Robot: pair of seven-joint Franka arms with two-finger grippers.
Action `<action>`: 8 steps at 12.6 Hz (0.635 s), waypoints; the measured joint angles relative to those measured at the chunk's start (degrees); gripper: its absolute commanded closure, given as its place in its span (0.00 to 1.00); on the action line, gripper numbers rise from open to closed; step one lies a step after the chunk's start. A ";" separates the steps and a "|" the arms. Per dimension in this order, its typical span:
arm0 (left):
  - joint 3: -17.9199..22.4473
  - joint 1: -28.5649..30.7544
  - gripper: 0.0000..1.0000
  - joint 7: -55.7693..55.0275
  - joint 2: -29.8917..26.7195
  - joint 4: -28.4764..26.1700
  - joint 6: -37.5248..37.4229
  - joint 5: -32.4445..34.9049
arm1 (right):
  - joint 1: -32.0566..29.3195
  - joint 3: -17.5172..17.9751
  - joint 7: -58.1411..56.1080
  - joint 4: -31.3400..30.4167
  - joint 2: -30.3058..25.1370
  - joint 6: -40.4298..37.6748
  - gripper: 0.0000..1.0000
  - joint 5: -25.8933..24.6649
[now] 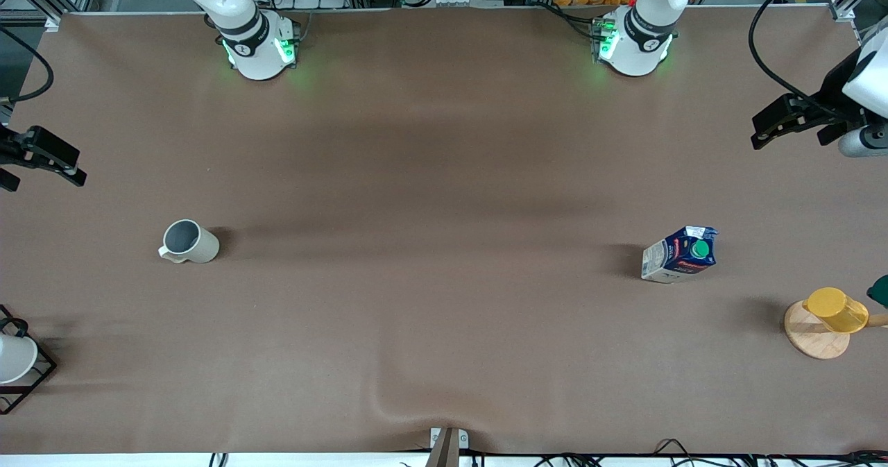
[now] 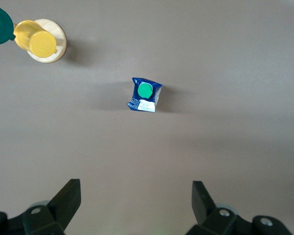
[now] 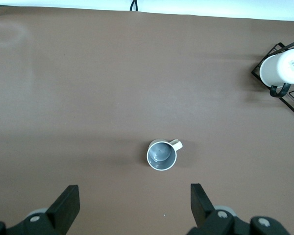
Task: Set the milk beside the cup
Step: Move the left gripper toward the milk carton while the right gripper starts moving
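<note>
The milk is a small dark-blue carton with a green cap, standing toward the left arm's end of the table; the left wrist view looks down on the milk. The cup, a beige-grey mug with a grey inside, stands upright toward the right arm's end, with its small handle showing in the right wrist view of the cup. My left gripper hangs open over the table's left-arm end, holding nothing. My right gripper hangs open and empty over the right-arm end.
A yellow cup hangs on a stand with a round wooden base near the milk, beside a dark green thing. A white cup sits in a black wire rack at the right arm's end. The table cover has a wrinkle near the front edge.
</note>
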 measured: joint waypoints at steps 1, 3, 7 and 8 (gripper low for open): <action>-0.02 -0.03 0.00 0.00 0.00 0.02 -0.05 0.00 | 0.00 0.00 0.00 0.00 0.01 0.00 0.00 0.00; -0.03 -0.04 0.00 0.00 0.11 0.02 -0.26 0.00 | 0.00 0.00 0.00 0.00 0.03 0.00 0.00 0.00; 0.00 0.01 0.00 0.00 1.88 -0.06 -0.38 0.00 | -0.01 -0.01 0.01 -0.02 0.07 -0.07 0.00 0.00; 0.00 0.02 0.00 0.00 2.68 -0.09 -0.10 0.00 | -0.05 -0.06 0.01 -0.07 0.10 -0.13 0.00 0.00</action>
